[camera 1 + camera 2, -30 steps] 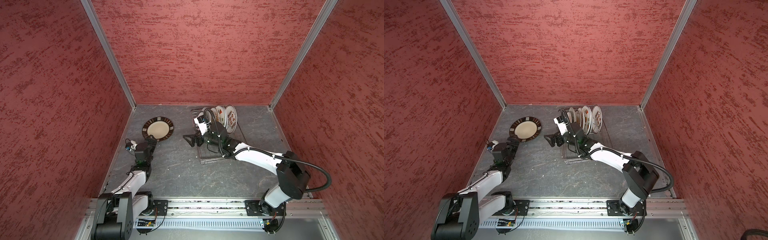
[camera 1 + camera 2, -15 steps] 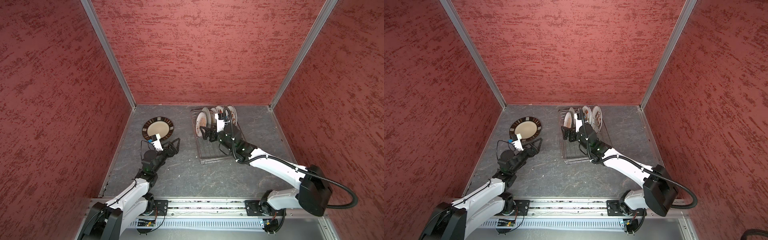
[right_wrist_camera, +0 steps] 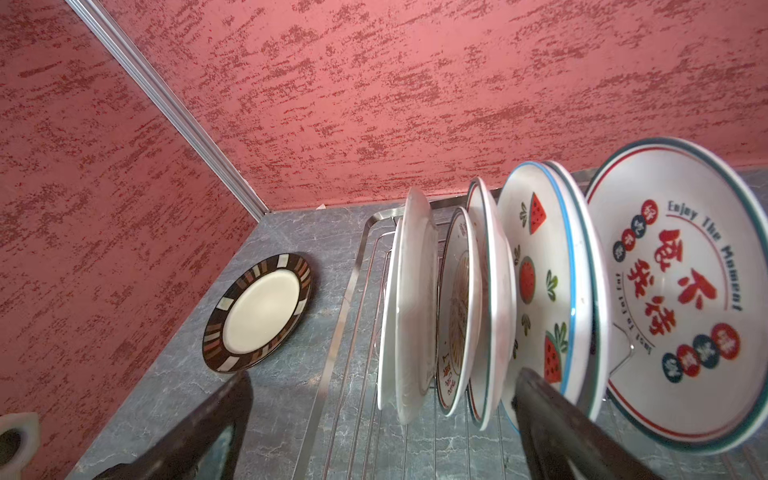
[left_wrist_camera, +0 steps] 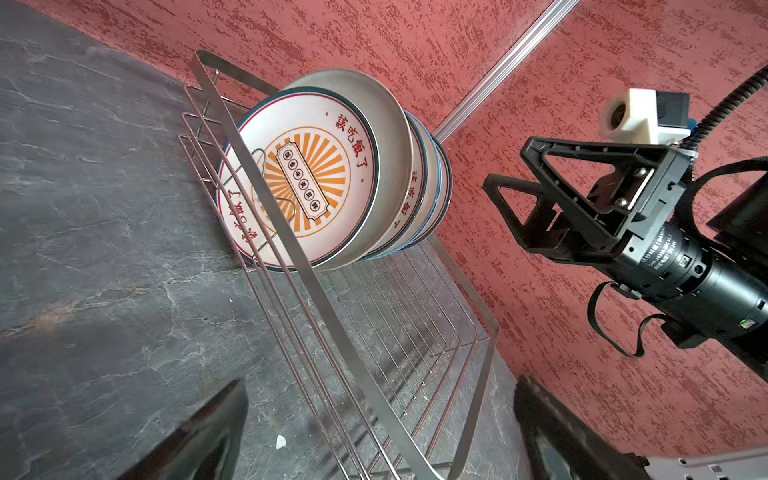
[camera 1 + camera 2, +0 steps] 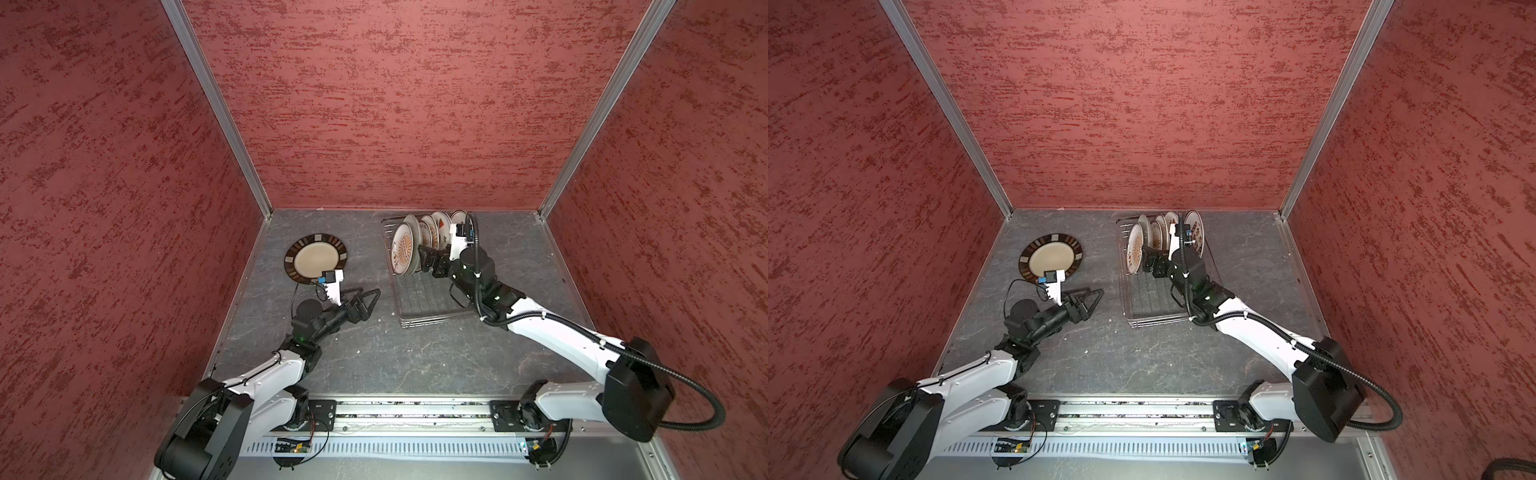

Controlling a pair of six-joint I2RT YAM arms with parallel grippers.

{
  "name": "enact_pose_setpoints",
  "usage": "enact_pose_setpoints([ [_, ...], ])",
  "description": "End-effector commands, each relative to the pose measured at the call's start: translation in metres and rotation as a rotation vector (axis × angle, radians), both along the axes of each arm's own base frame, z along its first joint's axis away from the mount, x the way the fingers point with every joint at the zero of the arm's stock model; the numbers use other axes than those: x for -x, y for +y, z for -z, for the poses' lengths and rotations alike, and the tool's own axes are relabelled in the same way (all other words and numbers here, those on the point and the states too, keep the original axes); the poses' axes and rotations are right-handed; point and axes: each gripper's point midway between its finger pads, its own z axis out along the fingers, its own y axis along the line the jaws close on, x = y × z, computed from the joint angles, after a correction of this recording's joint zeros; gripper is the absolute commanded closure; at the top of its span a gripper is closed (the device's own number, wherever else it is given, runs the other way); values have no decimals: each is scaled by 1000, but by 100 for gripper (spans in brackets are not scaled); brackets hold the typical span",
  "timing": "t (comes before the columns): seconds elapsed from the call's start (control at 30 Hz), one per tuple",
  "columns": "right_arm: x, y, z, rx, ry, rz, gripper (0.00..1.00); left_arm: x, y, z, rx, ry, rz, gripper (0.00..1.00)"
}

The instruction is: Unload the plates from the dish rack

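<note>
I read the dish rack (image 5: 432, 303) right of centre on the table (image 5: 415, 365), its far end near the back wall. The plates (image 5: 1156, 239) stand on edge in a row at that far end. The end plate facing the left arm is the orange sunburst plate (image 4: 307, 183). Deeper in the row stand the watermelon plate (image 3: 536, 291) and the red-character plate (image 3: 681, 286). The dark-striped plate (image 5: 316, 259) lies flat on the table, left of the rack and well apart from it. The right gripper (image 4: 507, 166) is just beside the row, fingers apart, empty, clear of the plates. The left gripper (image 5: 371, 302) hovers between the dark-striped plate and the rack, fingers apart, empty.
</note>
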Motion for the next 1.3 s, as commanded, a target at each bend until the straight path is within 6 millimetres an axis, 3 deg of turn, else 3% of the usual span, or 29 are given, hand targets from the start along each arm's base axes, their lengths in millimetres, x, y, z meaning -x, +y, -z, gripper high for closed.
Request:
enact_pose_setpoints([
  [0.0, -6, -3, -6, 2, 8, 40, 7, 4, -12, -16, 24, -31, 74, 1],
  [0.07, -7, -5, 2, 15, 24, 54, 12, 6, -14, -16, 36, -19, 83, 1],
  [0.3, -16, -3, 8, 88, 38, 61, 14, 6, -8, -24, 22, -59, 45, 1],
  [0.4, -20, 2, 7, 115, 18, 44, 22, 11, -12, -29, 25, -95, 81, 1],
  [0.77, -62, 30, 16, 224, 65, 44, 45, 15, -21, -29, -19, -119, 144, 1],
  [0.93, -78, 26, 24, 280, 86, 118, 52, 13, -24, -28, -20, -119, 142, 1],
  [1.07, -86, 25, 33, 325, 114, 146, 56, 1, -21, -15, -72, -75, 19, 1],
  [1.2, -90, 20, 39, 346, 135, 185, 67, 8, -28, -20, -30, -86, 68, 1],
  [1.27, -91, 24, 40, 336, 132, 170, 67, 10, -28, -21, -26, -96, 68, 1],
])
